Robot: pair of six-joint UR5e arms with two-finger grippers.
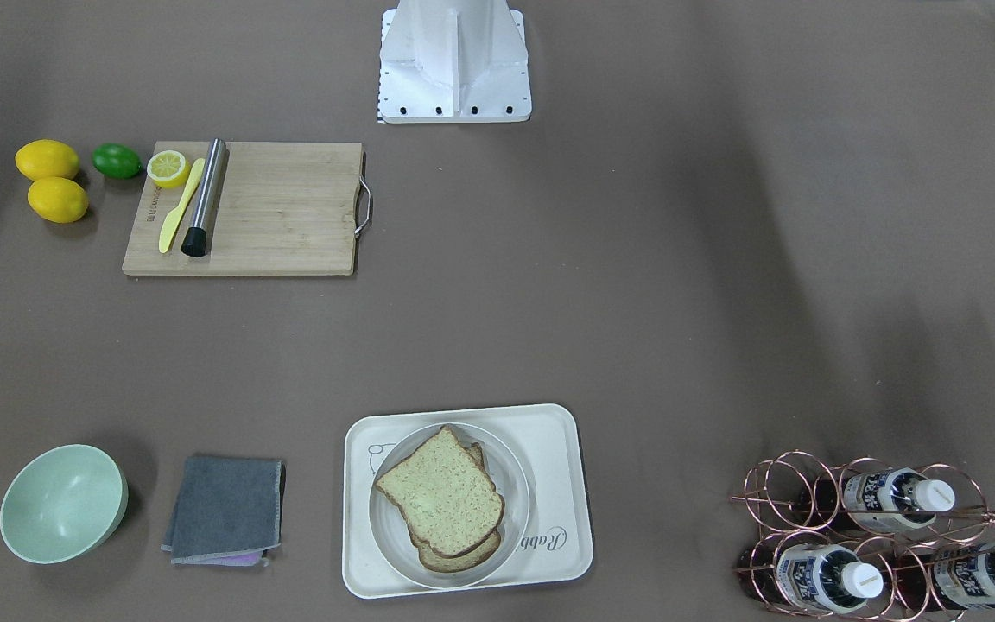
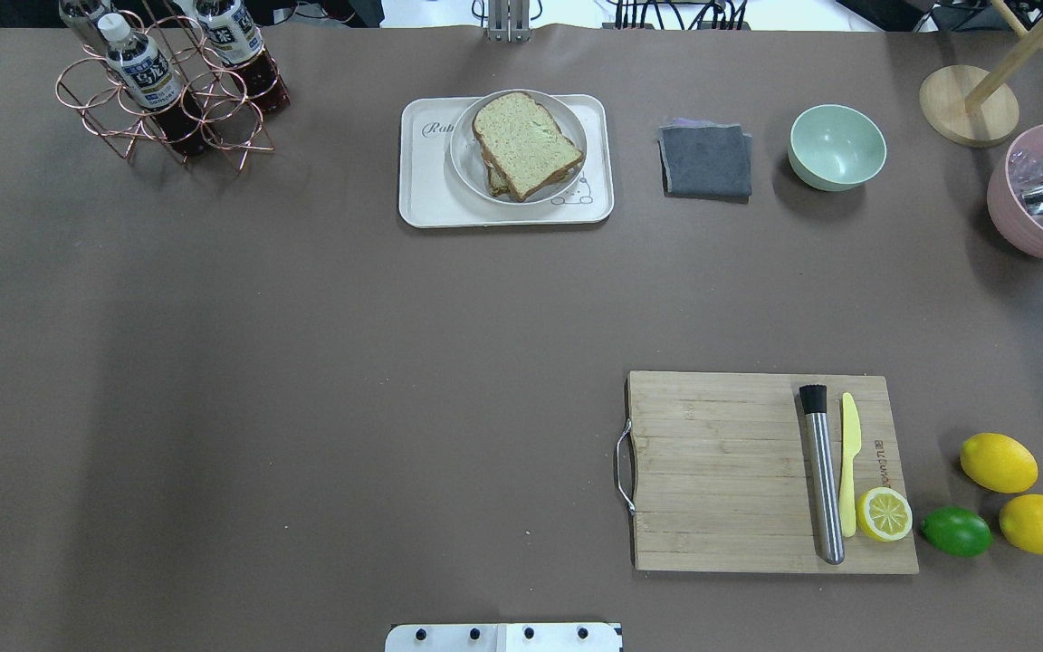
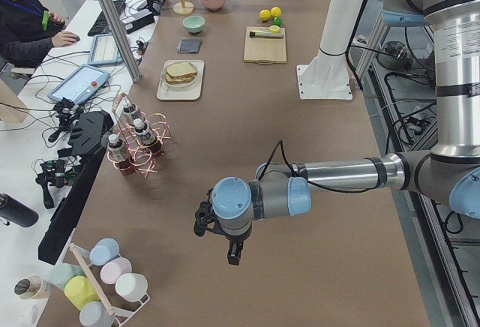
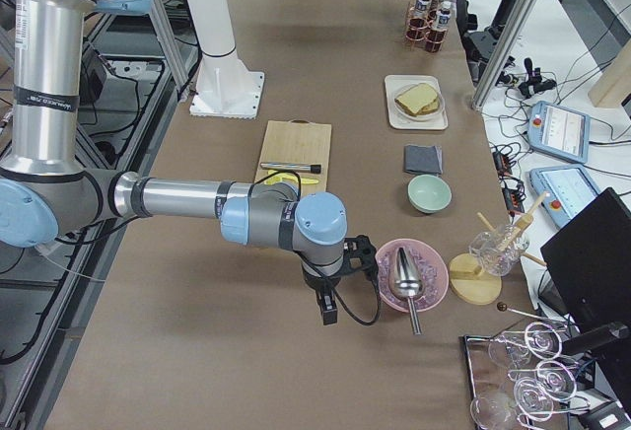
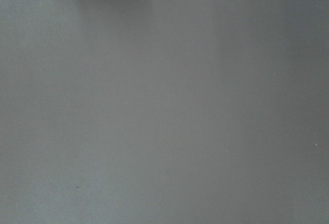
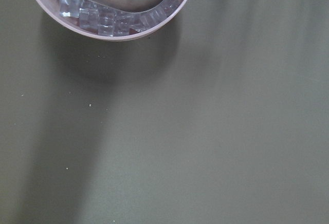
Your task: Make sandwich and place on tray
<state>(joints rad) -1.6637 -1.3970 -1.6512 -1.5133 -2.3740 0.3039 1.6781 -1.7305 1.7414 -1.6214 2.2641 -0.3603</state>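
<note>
Sitting on a plate (image 1: pixel 512 469) in the tray (image 1: pixel 563 449), the sandwich (image 1: pixel 441 499) has a skewed top slice a nudge could dislodge. You cannot tell whether the left hand (image 3: pixel 204 220) or right hand (image 4: pixel 363 257) is clenched

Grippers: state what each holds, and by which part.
Nothing visibly held: the left gripper and right gripper hang above the table with no object in either. The sandwich lies on the plate.
</note>
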